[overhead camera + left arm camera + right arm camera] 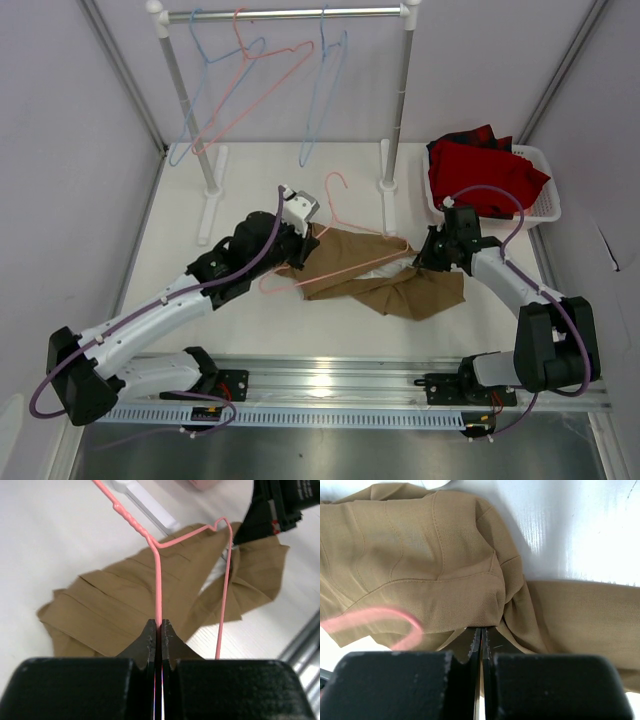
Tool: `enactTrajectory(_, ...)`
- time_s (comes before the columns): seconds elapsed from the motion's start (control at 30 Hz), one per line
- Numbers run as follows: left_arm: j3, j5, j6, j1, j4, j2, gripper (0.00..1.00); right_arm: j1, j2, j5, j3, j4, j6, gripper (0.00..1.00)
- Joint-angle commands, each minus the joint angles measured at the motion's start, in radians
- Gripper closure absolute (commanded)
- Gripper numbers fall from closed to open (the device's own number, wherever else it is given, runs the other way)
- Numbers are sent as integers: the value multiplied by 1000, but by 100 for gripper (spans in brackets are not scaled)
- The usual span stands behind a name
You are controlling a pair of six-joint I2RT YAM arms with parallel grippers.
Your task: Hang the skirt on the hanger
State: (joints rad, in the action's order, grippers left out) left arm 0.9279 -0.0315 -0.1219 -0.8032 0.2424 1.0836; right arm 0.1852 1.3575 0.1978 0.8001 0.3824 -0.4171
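Both clamped: left gripper (159, 630) on hanger (157, 580) — keep level; right gripper (480, 632) on skirt (420, 555) edge — draw over wire arm.

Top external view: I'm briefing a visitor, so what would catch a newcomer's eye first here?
The tan skirt sprawls mid-table with the pink hanger across it. The left claw pinches the hanger's wire while the right claw grips the skirt's cloth. Far right, a red garment fills a white basket.
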Motion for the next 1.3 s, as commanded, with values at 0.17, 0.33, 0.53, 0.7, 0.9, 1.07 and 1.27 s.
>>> enactTrajectory(0.17, -57, -91, 240, -27, -228, -43, 100, -36, -14, 38, 37, -28, 1, 100)
enactTrajectory(0.33, -178, -54, 297, -31, -369, -88, 100, -44, -3, 63, 42, -34, 3, 100)
enactTrajectory(0.53, -205, -74, 321, -93, -406, -68, 100, -43, 6, 98, 54, -40, -8, 100)
enactTrajectory(0.7, -189, -36, 297, -122, -400, -62, 100, -43, 14, 106, 62, -45, -12, 100)
enactTrajectory(0.9, -198, -13, 303, -168, -361, -63, 100, -44, 48, 115, 73, -53, -20, 100)
enactTrajectory(1.07, -193, -7, 307, -206, -344, -53, 100, -41, 66, 115, 79, -57, -25, 100)
enactTrajectory(1.27, -164, 103, 286, -214, -307, -41, 100, -33, 86, 107, 96, -53, -23, 100)
